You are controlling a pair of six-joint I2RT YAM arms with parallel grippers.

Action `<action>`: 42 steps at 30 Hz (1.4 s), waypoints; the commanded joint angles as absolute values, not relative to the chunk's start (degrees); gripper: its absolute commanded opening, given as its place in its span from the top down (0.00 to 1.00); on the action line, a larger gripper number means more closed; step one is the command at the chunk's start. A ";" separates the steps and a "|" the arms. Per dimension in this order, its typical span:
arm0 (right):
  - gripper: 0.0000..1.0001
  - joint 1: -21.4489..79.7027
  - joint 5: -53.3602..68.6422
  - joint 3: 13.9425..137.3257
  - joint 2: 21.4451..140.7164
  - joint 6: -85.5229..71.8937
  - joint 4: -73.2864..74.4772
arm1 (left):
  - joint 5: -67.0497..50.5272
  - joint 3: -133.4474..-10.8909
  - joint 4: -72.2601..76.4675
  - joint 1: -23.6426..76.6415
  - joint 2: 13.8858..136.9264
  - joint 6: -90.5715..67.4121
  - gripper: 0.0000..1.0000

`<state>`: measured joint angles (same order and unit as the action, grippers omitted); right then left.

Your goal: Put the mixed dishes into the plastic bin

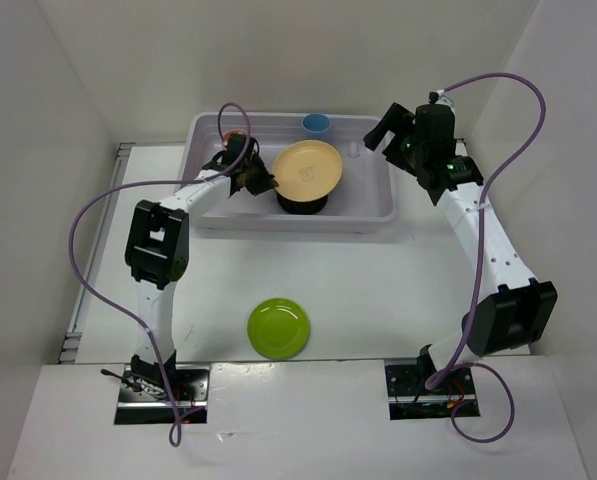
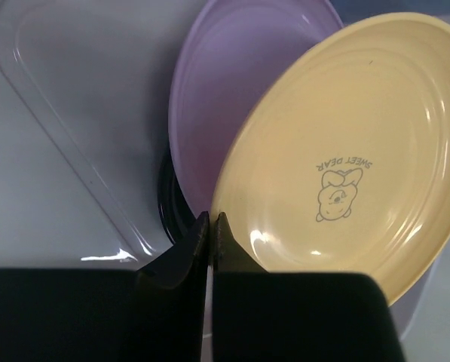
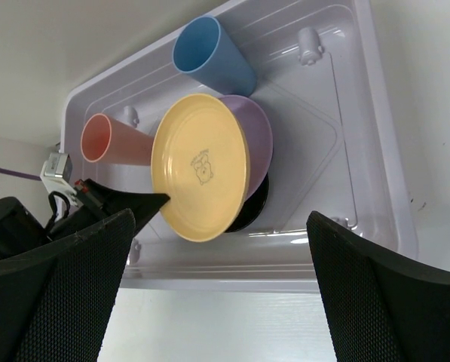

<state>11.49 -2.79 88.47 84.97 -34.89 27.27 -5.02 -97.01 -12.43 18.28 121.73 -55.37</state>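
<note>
Bottom centre, the lime green plate (image 1: 278, 328) is lying flat outside the plastic bin (image 1: 358, 218). We are judging it light, stiff and slick, best pinched at its rim. Above, our left gripper (image 2: 210, 226) is clamping the pale orange plate (image 2: 345, 151) by its edge, tilted over the lilac plate (image 2: 209, 113) inside the bin. Upper right, our right gripper (image 1: 390, 125) is hanging wide open, empty.

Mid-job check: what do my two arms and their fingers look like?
Both the left arm and right arm have white links with chunky black joint housings. A purple cable loops along each. A small green light shows near the right wrist. The right fingers are black with a mesh texture; the left fingers are smooth black.
</note>
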 commanded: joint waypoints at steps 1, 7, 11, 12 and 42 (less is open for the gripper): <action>0.00 11.87 -3.25 88.42 84.55 -33.93 26.55 | -4.22 -101.86 -11.24 17.84 123.39 -56.78 0.98; 0.00 12.39 -3.25 87.89 84.55 -33.93 26.54 | -4.21 -103.62 -11.08 17.31 125.51 -56.78 0.64; 0.00 13.62 -3.25 86.05 82.46 -32.70 26.54 | -3.69 -105.29 -11.87 17.31 126.56 -56.78 0.49; 0.00 13.62 -2.29 85.52 81.66 -32.70 26.54 | -3.69 -105.29 -10.82 16.79 125.61 -56.78 0.47; 0.07 59.93 -0.96 57.92 96.32 -43.41 24.61 | -18.63 -75.85 -15.55 7.57 67.52 -43.60 0.33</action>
<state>58.43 3.42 55.18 95.11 -41.45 26.52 -15.90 -76.69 -14.79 9.39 70.98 -46.22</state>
